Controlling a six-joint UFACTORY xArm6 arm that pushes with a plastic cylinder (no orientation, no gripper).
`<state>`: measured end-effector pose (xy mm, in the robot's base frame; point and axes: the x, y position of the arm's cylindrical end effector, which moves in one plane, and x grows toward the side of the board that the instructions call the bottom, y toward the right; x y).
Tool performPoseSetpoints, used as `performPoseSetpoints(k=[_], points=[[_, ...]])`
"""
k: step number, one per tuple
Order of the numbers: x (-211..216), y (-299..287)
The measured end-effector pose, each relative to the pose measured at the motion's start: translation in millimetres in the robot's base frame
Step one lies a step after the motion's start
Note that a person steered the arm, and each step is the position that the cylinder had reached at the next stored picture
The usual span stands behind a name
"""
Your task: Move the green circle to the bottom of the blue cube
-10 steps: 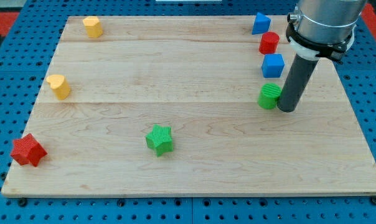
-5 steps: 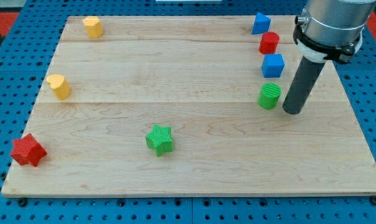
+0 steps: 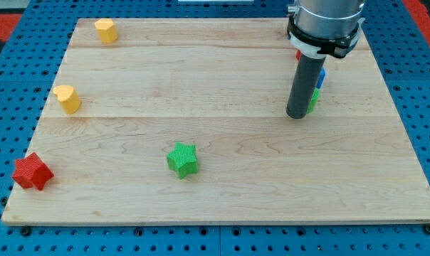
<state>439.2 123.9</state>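
Green circle (image 3: 314, 100) just below blue cube (image 3: 321, 77).

No text, label, brand, number or sign can be read anywhere in the view. The bench (image 3: 222, 163) is bare wood grain, and the blocks are plain in colour with no marks. The rod and the arm's grey housing above it carry no lettering that can be made out.
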Motion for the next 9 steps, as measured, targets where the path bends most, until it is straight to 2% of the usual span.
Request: performPoseSetpoints(k=[1,3,5,9], points=[[-14.2,-23.3],[-24.3,0.7],[-24.3,-5.3],[-35.1,-156.7]])
